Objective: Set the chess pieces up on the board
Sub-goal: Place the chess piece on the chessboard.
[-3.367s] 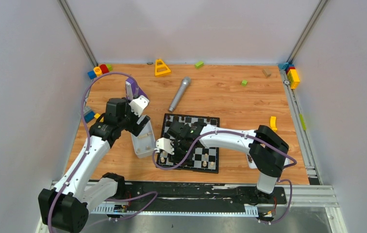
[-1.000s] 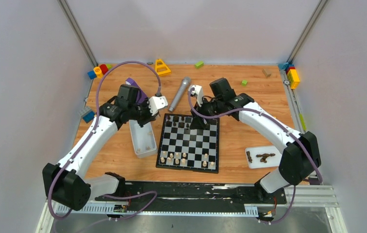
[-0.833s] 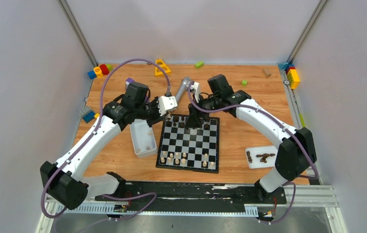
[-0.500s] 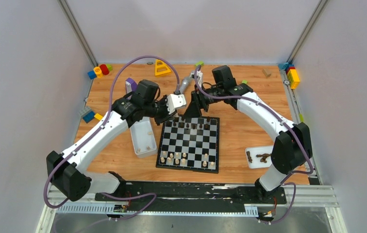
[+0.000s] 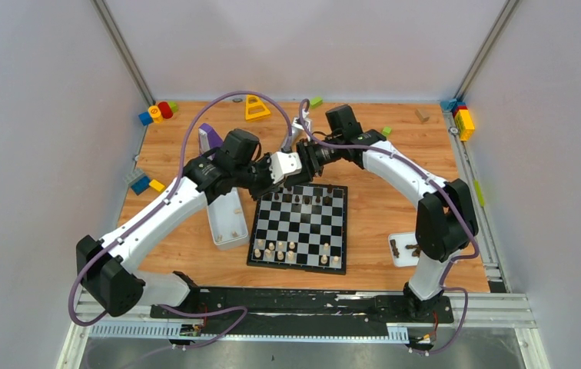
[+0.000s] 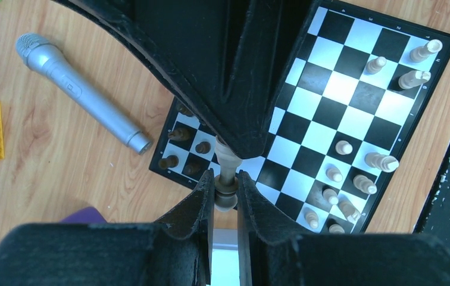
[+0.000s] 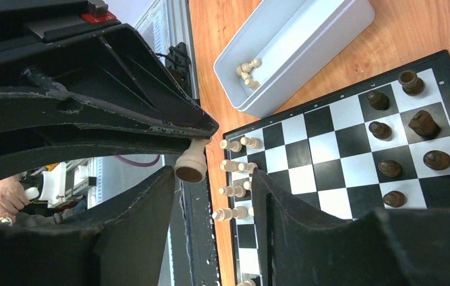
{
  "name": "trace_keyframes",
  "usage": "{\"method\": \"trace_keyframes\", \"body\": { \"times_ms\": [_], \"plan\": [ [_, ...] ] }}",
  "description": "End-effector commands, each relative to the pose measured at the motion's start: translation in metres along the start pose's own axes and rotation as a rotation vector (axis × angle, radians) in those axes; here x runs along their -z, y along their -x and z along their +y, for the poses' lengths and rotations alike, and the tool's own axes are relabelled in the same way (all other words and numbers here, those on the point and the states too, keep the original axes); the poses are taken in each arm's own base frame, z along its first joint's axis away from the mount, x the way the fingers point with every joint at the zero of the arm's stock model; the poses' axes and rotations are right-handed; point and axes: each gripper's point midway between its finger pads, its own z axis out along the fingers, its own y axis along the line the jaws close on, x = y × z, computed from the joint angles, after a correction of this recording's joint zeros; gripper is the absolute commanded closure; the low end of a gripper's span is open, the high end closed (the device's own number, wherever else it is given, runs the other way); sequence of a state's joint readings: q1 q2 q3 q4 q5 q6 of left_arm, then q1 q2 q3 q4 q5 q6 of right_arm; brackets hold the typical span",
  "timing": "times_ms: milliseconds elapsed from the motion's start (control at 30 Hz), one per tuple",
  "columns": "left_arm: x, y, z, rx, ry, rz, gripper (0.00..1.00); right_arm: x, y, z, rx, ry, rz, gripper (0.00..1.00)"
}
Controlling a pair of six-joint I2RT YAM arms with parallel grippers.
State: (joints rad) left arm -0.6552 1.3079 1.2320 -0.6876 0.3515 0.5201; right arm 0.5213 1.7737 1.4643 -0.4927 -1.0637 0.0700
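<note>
My left gripper (image 6: 225, 179) is shut on a light chess piece (image 6: 227, 192), held in the air above the far left corner of the chessboard (image 5: 297, 227). My right gripper (image 7: 213, 176) is open and faces it, with the piece's round base (image 7: 190, 167) just at the mouth of its fingers. From above the two grippers meet at the board's far edge, left (image 5: 290, 166) and right (image 5: 307, 156). Dark pieces (image 5: 303, 198) stand on the far rows, light pieces (image 5: 287, 250) on the near rows. A white tray (image 5: 226, 219) left of the board holds more light pieces (image 7: 247, 68).
A small white tray (image 5: 406, 250) with dark pieces lies right of the board. A silver microphone (image 6: 80, 92) lies behind the board's far left corner. Toy blocks line the back: a yellow triangle (image 5: 257, 107), a green block (image 5: 315, 101), a purple object (image 5: 209, 137).
The left arm swung right from the tray carrying the light piece. The right arm lifted off the far rows and moved toward the board's far edge to meet it, its gripper open.
</note>
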Motion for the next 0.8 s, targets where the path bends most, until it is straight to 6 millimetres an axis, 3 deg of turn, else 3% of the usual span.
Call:
{"method": "trace_keyframes", "body": {
  "times_ms": [0, 567, 667, 767],
  "plan": [
    [0.001, 0.015, 0.008, -0.004, 0.035, -0.030, 0.94, 0.001, 0.022, 0.018, 0.051, 0.071, -0.030, 0.51],
    [-0.002, 0.012, 0.008, -0.004, 0.045, -0.008, 0.91, -0.013, 0.013, 0.019, 0.025, 0.118, 0.007, 0.67],
    [-0.002, 0.012, 0.008, -0.005, 0.043, -0.010, 0.91, -0.013, 0.012, 0.018, 0.025, 0.116, 0.008, 0.75],
    [-0.001, 0.011, 0.006, -0.007, 0.039, -0.008, 0.84, -0.012, 0.013, 0.017, 0.032, 0.104, 0.005, 0.89]
  ]
}}
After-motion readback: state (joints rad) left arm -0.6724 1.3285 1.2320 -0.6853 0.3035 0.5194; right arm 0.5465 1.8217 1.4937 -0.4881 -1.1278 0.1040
